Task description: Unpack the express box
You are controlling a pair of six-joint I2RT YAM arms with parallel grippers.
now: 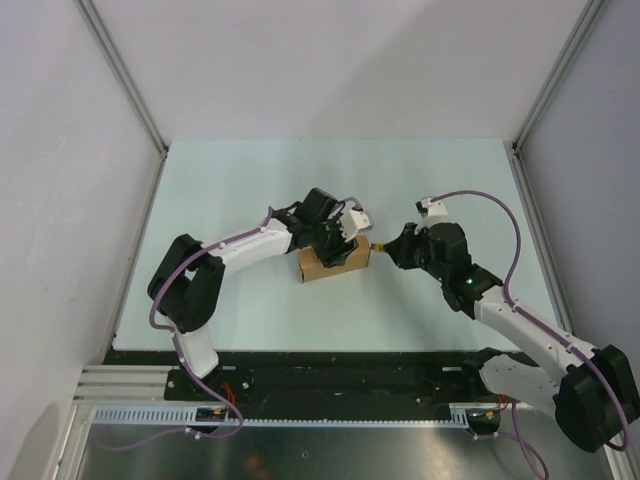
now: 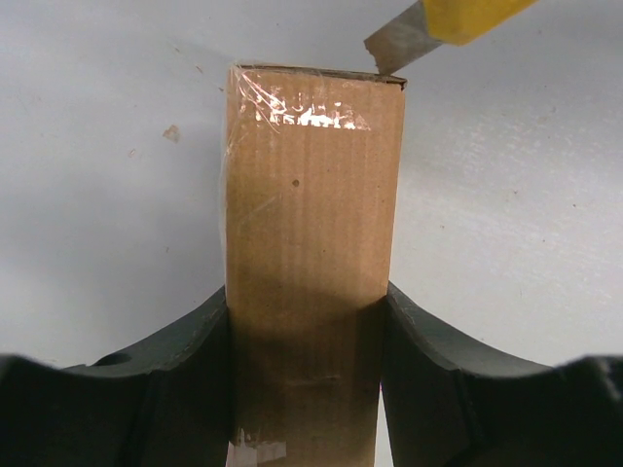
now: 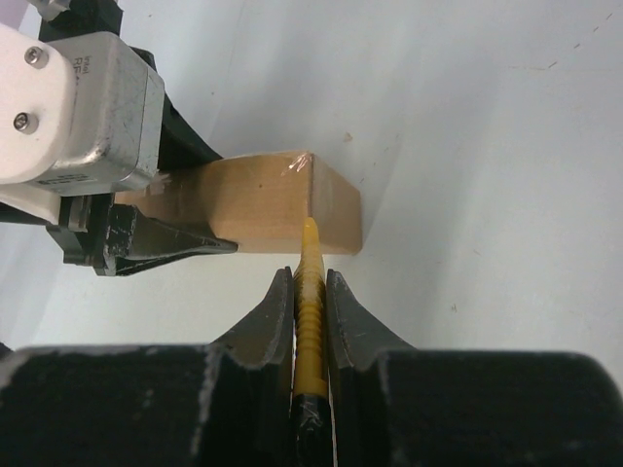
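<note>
Right tool's (image 3: 310, 278) knife (image 3: 310, 331) at box (image 3: 263, 199) edge

So the box (image 1: 325, 268) sits on the table (image 1: 250, 200), wedged between the left claw (image 2: 308, 297) fingers, one per side. The knife (image 3: 310, 316) sticks out ahead of the right claw (image 3: 310, 284), its tip right at the box's end edge.

Inside a robotics lab test cell.
White panel walls (image 1: 330, 60) and aluminium frame posts (image 1: 121, 75) enclose a pale green table (image 1: 250, 320); a slotted cable duct (image 1: 330, 423) runs along its near edge.
</note>
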